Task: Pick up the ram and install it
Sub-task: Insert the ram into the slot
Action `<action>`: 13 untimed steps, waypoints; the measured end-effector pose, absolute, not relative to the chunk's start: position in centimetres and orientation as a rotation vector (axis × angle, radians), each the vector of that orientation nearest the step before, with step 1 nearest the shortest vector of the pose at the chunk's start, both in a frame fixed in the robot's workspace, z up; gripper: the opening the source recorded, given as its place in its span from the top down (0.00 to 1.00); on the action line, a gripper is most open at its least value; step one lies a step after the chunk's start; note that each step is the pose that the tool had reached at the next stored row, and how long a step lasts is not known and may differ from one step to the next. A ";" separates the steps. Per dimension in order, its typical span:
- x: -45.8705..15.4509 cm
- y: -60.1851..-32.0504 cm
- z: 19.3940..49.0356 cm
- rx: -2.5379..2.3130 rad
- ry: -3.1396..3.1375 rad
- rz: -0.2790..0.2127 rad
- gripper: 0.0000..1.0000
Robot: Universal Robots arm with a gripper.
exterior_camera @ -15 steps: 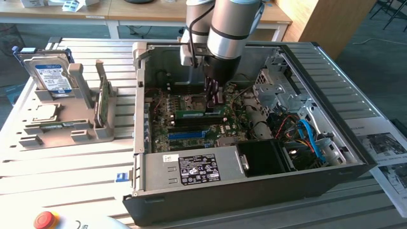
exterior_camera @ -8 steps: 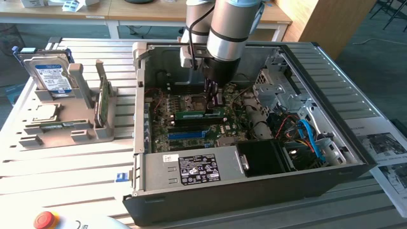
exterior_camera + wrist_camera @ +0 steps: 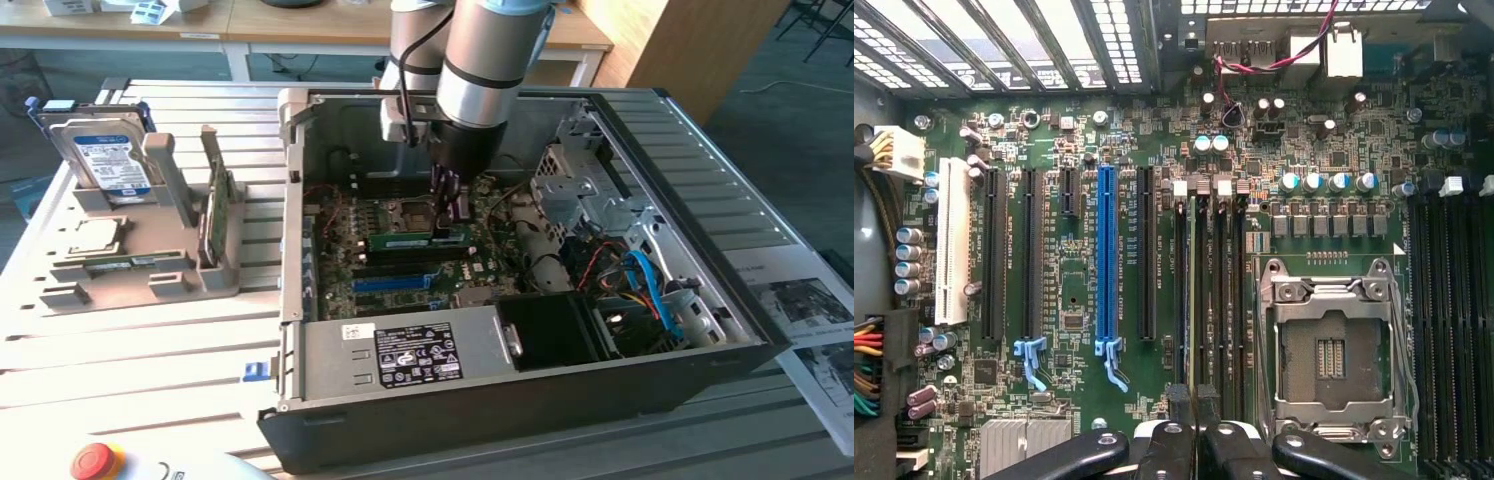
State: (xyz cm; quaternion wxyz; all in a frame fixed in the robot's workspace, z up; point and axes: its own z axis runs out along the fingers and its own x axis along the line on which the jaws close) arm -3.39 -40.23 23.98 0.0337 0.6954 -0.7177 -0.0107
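- Edgewise, the ram [image 3: 416, 240] [image 3: 1194, 300] stands inside the open computer case [image 3: 747, 330], in line with one of the four memory slots [image 3: 1239, 300] beside the CPU socket [image 3: 1332, 350]. Whether it is fully seated I cannot tell.
- Its long axis runs along those slots, across the motherboard [image 3: 1069, 130] from the exterior view's left to its right, with the thin top edge facing up toward the wrist.
- The fingers [image 3: 449, 200] [image 3: 1172, 440] are clenched on the ram, one on each face, near its end at the exterior view's right.
- On the motherboard there is one metal-framed CPU socket, one blue expansion slot [image 3: 1105, 260] and one white one [image 3: 952, 240]. A second bank of dark slots [image 3: 1454, 300] lies beyond the socket.
- One power supply [image 3: 400, 355] with a black label sits at the case's near wall.
- The case lies on its side on a pale slatted tabletop [image 3: 134, 350].
- To the exterior view's left, one grey holder [image 3: 174, 275] carries one blue-labelled hard drive [image 3: 100, 150] and one upright green card [image 3: 214, 205].
- One red button [image 3: 96, 460] is at the near edge, printed sheets [image 3: 814, 305] lie to the right, and wooden desks [image 3: 307, 30] stand behind.
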 end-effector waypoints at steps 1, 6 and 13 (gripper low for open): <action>-3.4 -40.2 24.0 2.139 -2.208 -0.033 0.88; -3.4 -40.3 24.0 2.139 -2.208 -0.033 0.88; -3.6 -40.5 23.9 2.140 -2.207 -0.033 0.88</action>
